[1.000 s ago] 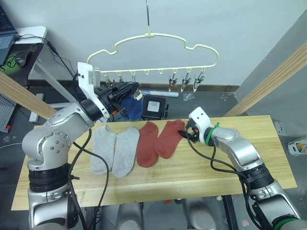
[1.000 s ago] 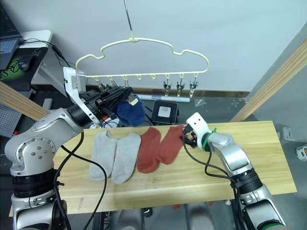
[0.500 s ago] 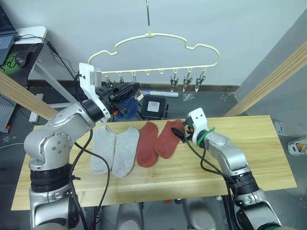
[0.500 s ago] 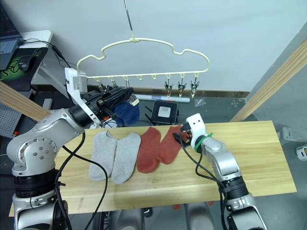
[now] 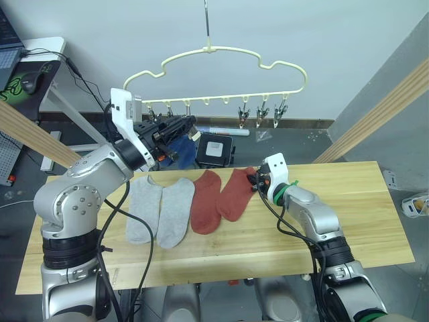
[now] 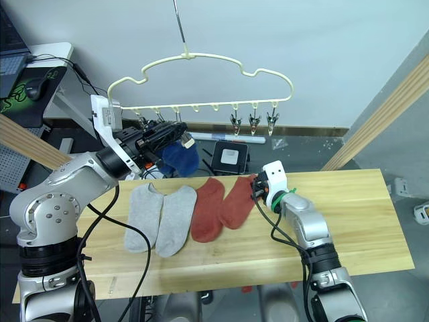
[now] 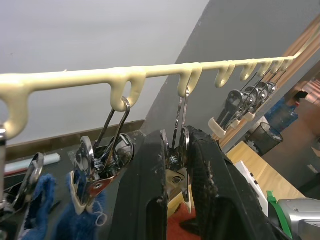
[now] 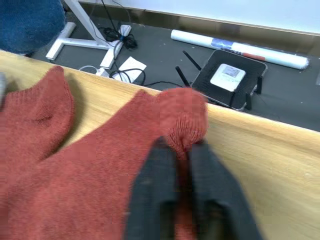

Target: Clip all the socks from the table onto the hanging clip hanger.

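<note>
On the wooden table (image 5: 362, 221) lie two grey socks (image 5: 143, 208) (image 5: 176, 211) and two red socks (image 5: 205, 202) (image 5: 236, 194) side by side. My right gripper (image 8: 182, 155) is shut on the cuff of the right red sock (image 8: 125, 165), at the table's far edge. The pale yellow clip hanger (image 5: 214, 60) hangs above and behind the table. My left gripper (image 7: 177, 170) is raised to the hanger's left part and shut on a silver clip (image 7: 179, 145). Blue sock fabric (image 5: 181, 149) hangs from the clips beside it.
Three free silver clips (image 5: 261, 114) hang at the hanger's right end. A black box (image 5: 216, 149) and a white tube (image 5: 221, 130) lie on the floor behind the table. Wooden posts (image 5: 375, 114) slant at the right and left.
My right gripper moved left to the right red sock's cuff and shut on it. The left gripper stayed on its clip.
</note>
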Motion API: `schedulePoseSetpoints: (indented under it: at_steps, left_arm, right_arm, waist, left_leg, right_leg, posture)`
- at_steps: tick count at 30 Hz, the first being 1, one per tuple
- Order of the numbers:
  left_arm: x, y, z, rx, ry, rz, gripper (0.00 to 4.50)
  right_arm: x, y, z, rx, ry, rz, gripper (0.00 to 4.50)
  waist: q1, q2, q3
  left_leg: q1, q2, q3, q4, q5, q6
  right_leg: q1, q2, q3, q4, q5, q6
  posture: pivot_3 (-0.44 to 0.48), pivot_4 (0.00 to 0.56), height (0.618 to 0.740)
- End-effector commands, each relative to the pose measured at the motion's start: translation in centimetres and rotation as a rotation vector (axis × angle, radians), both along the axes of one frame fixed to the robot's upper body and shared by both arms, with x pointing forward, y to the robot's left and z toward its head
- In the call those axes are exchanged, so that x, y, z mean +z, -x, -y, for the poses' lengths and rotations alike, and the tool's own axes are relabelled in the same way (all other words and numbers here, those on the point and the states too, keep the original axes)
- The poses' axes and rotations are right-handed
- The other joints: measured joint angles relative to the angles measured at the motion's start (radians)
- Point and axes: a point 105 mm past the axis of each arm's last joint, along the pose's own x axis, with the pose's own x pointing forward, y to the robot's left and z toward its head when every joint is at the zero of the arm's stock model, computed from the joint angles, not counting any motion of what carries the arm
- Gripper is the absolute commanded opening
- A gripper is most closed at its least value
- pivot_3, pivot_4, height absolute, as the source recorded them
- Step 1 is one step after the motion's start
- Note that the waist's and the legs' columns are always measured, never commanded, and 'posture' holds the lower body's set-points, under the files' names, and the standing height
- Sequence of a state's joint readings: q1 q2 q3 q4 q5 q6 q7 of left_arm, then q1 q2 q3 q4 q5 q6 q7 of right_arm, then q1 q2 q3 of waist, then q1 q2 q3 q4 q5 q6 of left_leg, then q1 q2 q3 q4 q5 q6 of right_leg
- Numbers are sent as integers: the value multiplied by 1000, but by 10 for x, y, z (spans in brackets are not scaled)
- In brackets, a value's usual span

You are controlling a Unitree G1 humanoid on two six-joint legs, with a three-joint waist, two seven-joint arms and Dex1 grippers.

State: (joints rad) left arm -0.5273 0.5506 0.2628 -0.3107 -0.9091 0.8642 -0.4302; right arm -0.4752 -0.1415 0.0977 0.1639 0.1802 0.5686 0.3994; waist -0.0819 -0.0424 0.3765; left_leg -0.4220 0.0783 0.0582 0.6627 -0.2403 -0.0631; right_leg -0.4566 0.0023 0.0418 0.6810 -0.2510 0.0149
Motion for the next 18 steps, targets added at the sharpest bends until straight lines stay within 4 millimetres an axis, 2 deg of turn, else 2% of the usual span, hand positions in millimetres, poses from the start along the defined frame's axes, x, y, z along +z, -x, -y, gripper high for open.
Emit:
schedulePoseSetpoints:
  at_steps: [1, 4, 13, 18]
  left_arm:
    - [9, 6, 3, -21, 8, 42, 324]
    - [9, 6, 3, -25, 13, 40, 324]
    - [18, 8, -1, -90, 69, -8, 324]
    - [19, 13, 0, -142, 71, -44, 324]
  right_arm:
    - [19, 2, -9, 53, -48, 71, 0]
    - [28, 8, -18, 131, -25, 122, 0]
    - [76, 49, -68, 592, 85, 371, 0]
    - [103, 55, -84, 707, 97, 490, 0]
  waist:
    - [0, 0, 0]
    - [1, 0, 0]
    - [-1, 0, 0]
    - [-1, 0, 0]
  left_leg:
    - [0, 0, 0, 0, 0, 0]
    - [0, 0, 0, 0, 0, 0]
    - [0, 0, -1, 0, 0, 0]
    - [0, 0, -1, 0, 0, 0]
  right_leg:
    - [0, 0, 0, 0, 0, 0]
    - [0, 0, 0, 0, 0, 0]
    - [0, 0, -1, 0, 0, 0]
    - [0, 0, -1, 0, 0, 0]
  posture:
    - [-132, 358, 740]
    - [-136, 355, 740]
    - [-140, 351, 740]
    - [-139, 348, 740]
